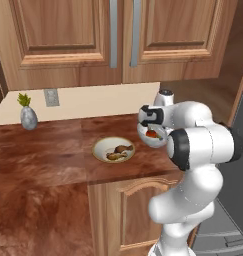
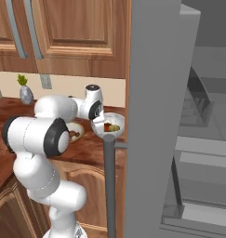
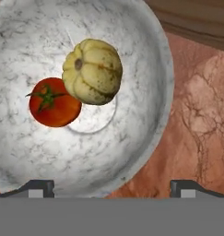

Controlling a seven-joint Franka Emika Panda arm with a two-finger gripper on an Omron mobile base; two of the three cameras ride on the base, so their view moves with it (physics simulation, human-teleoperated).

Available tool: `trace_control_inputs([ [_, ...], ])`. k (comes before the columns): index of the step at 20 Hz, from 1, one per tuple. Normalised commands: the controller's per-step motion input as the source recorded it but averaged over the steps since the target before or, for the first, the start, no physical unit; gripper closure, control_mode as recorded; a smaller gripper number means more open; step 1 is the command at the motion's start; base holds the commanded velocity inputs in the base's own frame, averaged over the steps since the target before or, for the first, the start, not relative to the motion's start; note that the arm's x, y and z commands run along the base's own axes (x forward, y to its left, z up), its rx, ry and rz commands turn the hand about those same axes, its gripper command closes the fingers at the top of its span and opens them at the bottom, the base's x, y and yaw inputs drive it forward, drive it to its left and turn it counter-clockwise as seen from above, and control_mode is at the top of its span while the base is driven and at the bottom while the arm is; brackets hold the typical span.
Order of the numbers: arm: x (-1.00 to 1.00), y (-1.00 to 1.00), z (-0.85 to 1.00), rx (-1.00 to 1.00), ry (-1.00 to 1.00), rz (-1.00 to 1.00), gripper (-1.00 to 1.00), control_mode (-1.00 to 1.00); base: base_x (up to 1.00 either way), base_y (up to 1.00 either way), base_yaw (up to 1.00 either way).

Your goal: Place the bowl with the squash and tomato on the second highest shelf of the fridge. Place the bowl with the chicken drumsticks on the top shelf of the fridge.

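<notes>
two loose items sat in the bowl with the squash and tomato (image 3: 109,152): the squash (image 3: 92,70) touching the tomato (image 3: 53,102) near the centre. my gripper (image 3: 112,188) was spread wide, holding nothing, hovering right over the bowl with one tip on either side of the near rim in the hand view. the bowl stood on the counter (image 1: 48,160) near its right end, just beside the open fridge (image 2: 151,116); the bowl with the chicken drumsticks (image 1: 113,149) sat a little to its left. i judged it rigid, marble-looking, likely heavy and slick, with a thick rounded wall. best hold looked like pinching the rim, one finger inside and one outside, and keeping it level so the contents wouldn't roll. too wide to span whole, i guessed.
</notes>
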Motion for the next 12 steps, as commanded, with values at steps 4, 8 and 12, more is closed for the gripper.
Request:
trace_control_inputs([
  [4,0.22,-0.21,-0.36,-0.03,0.1,-0.08,-1.0,-1.0,0.0,0.0,0.0],
  [8,0.13,-0.29,-0.38,0.0,0.05,-0.08,-1.0,-1.0,0.0,0.0,0.0],
  [12,-0.03,-0.24,-0.34,0.0,0.0,-0.07,-1.0,-1.0,0.0,0.0,0.0],
])
